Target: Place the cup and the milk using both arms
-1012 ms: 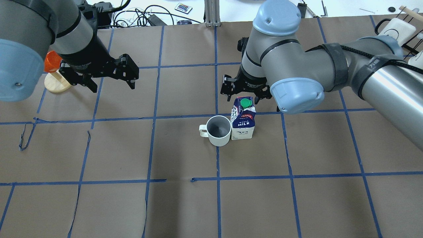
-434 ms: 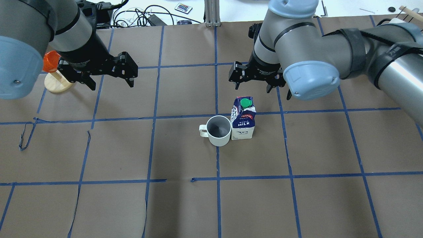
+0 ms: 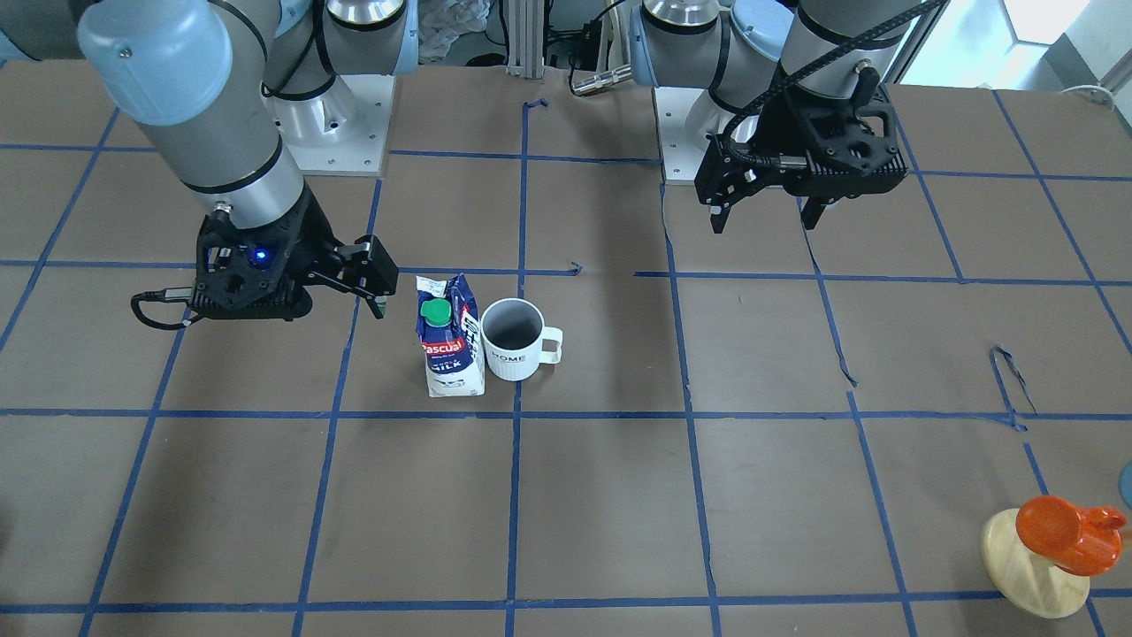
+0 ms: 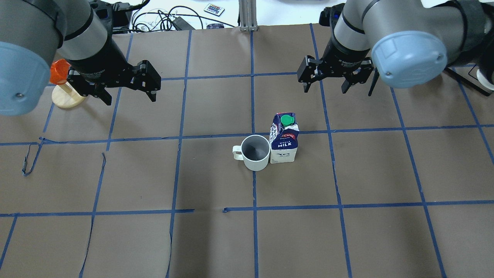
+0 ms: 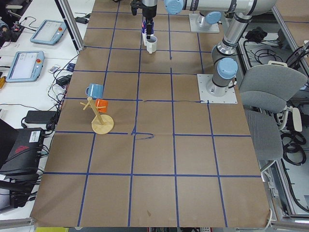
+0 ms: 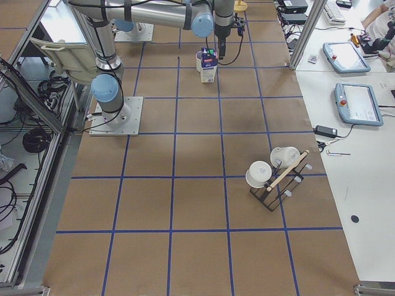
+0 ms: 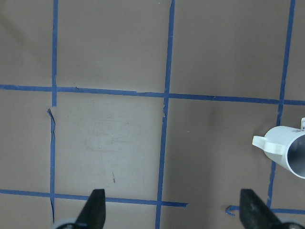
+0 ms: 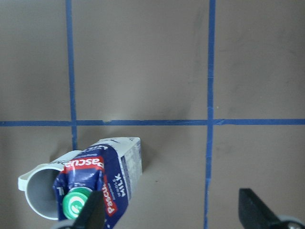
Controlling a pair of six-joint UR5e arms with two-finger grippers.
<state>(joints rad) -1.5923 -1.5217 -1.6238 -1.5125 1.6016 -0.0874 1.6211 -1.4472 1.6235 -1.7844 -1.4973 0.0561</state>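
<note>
The white cup (image 4: 255, 152) stands upright near the table's middle, handle to the left, touching the blue-and-white milk carton (image 4: 284, 139) on its right. Both also show in the front view, cup (image 3: 513, 341) and milk (image 3: 449, 349). My left gripper (image 4: 130, 99) is open and empty, hovering far left of the cup. My right gripper (image 4: 324, 90) is open and empty, above the table beyond and right of the milk. The left wrist view shows the cup (image 7: 286, 150) at its right edge. The right wrist view shows the milk (image 8: 102, 183) at lower left, with the cup (image 8: 40, 188) behind it.
A wooden stand (image 4: 67, 96) with an orange cup (image 4: 58, 71) sits at the far left, well beyond my left gripper. Cables (image 4: 162, 19) lie past the table's far edge. A rack of white mugs (image 6: 274, 176) stands far off at the robot's right end.
My right gripper has moved off from just behind the milk, farther back and to the right, still open. The left gripper has barely shifted. Cup and milk have not moved.
</note>
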